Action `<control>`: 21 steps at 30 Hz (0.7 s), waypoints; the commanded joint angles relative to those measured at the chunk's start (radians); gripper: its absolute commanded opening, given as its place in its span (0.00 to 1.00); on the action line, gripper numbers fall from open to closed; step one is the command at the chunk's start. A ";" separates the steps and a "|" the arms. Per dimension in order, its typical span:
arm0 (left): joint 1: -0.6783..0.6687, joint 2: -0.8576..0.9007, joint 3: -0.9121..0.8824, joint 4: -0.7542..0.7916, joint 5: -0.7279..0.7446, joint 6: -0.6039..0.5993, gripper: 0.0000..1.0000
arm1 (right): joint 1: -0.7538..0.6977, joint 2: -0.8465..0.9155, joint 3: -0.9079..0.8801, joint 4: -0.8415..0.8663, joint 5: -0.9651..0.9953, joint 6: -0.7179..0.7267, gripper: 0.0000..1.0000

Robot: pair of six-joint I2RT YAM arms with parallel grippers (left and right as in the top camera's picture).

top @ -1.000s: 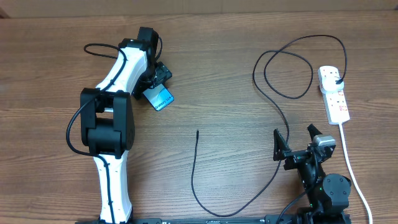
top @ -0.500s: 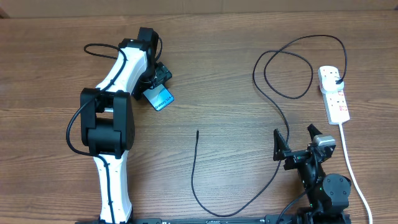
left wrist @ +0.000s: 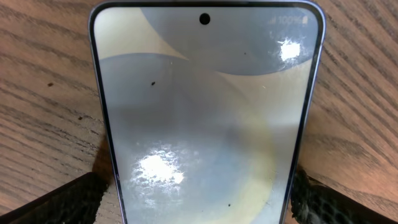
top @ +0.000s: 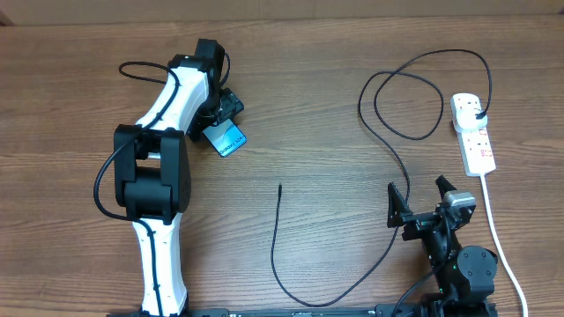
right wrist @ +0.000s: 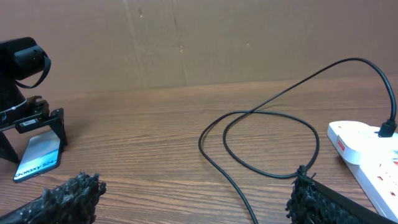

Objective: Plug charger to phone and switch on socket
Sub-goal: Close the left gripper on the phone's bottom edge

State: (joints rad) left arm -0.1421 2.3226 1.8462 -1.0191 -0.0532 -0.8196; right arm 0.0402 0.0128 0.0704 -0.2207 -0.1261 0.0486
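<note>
Nothing has moved; left hand [top: 222, 114] hides the phone's [top: 228, 139] upper end.

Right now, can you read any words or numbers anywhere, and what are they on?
"Galaxy S24": on the phone screen, near its lower end, in the right wrist view.
"100%": faint, at the top corner of the phone screen, in the left wrist view.
Red markings on the socket: too small to read.
</note>
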 commanded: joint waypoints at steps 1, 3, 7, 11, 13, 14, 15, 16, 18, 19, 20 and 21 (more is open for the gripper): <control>0.004 0.028 -0.027 -0.004 0.016 -0.003 0.99 | 0.005 -0.010 -0.005 0.006 0.006 0.000 1.00; 0.004 0.028 -0.027 -0.004 0.016 -0.003 0.96 | 0.005 -0.010 -0.005 0.006 0.006 0.000 1.00; 0.004 0.028 -0.027 -0.005 0.016 -0.003 0.95 | 0.005 -0.010 -0.005 0.006 0.006 0.000 1.00; 0.004 0.028 -0.027 -0.004 0.016 -0.003 0.92 | 0.005 -0.010 -0.005 0.006 0.006 0.000 1.00; 0.004 0.028 -0.027 -0.004 0.016 -0.003 0.91 | 0.005 -0.010 -0.005 0.006 0.006 0.000 1.00; 0.004 0.028 -0.027 -0.005 0.016 -0.003 0.90 | 0.005 -0.010 -0.005 0.006 0.006 0.000 1.00; 0.004 0.028 -0.027 -0.005 0.016 -0.003 0.89 | 0.005 -0.010 -0.005 0.006 0.006 0.000 1.00; 0.004 0.028 -0.027 -0.005 0.016 -0.003 0.89 | 0.005 -0.010 -0.005 0.006 0.006 0.000 1.00; 0.004 0.028 -0.027 -0.004 0.016 -0.003 0.87 | 0.005 -0.010 -0.005 0.006 0.006 0.000 1.00; 0.004 0.028 -0.027 -0.005 0.016 -0.003 0.86 | 0.005 -0.010 -0.005 0.006 0.006 0.000 1.00; 0.004 0.028 -0.027 -0.004 0.016 -0.003 0.86 | 0.005 -0.010 -0.005 0.006 0.006 0.000 1.00; 0.004 0.028 -0.027 -0.004 0.016 -0.003 0.86 | 0.005 -0.010 -0.005 0.006 0.006 0.000 1.00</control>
State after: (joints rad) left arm -0.1421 2.3226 1.8454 -1.0248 -0.0532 -0.8192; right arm 0.0402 0.0128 0.0704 -0.2207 -0.1261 0.0483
